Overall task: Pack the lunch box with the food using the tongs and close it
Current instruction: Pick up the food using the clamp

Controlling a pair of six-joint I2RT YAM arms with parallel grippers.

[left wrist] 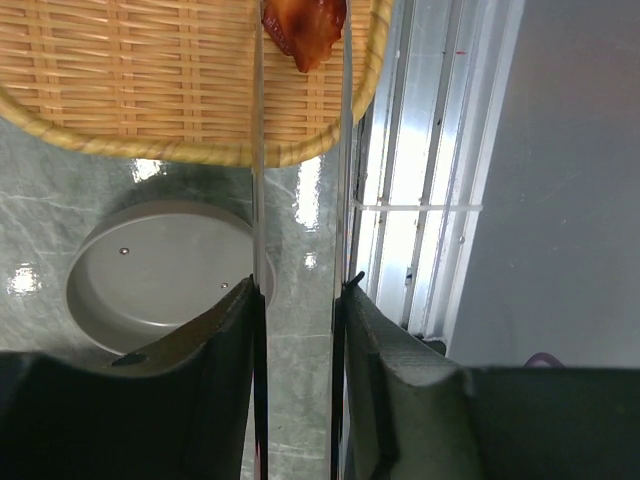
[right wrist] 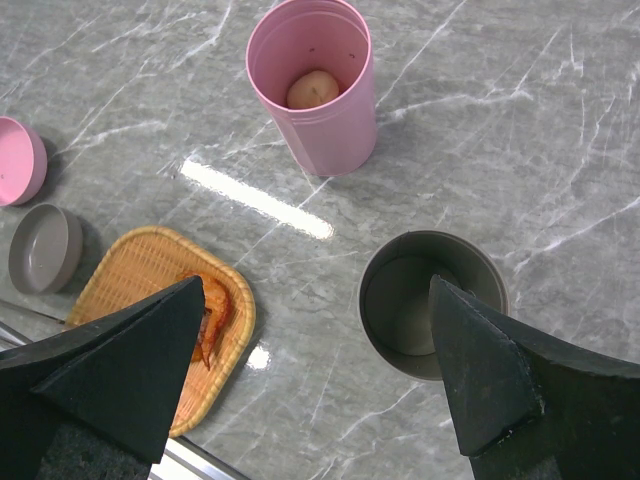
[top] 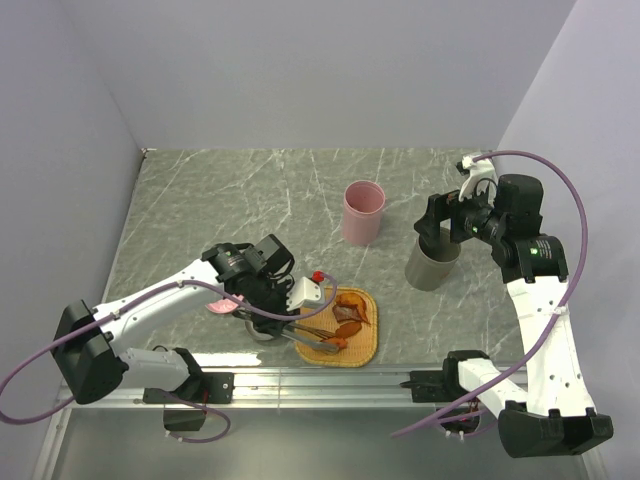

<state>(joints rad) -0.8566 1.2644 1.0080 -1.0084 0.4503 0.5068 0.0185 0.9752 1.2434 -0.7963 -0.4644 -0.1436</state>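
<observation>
Two arms of the tongs (left wrist: 258,150), clenched in my left tool (left wrist: 300,325), flank a food piece (left wrist: 305,30) at twelve o'clock on the tray (left wrist: 120,100); next, pinch and carry it to the small grey bowl beside the tray, under my left tool.

No text, label, brand, number or sign can be read anywhere: none on the pink cup (right wrist: 325,130), grey cup (right wrist: 385,345), tray (right wrist: 120,275) or tongs (left wrist: 258,150)
</observation>
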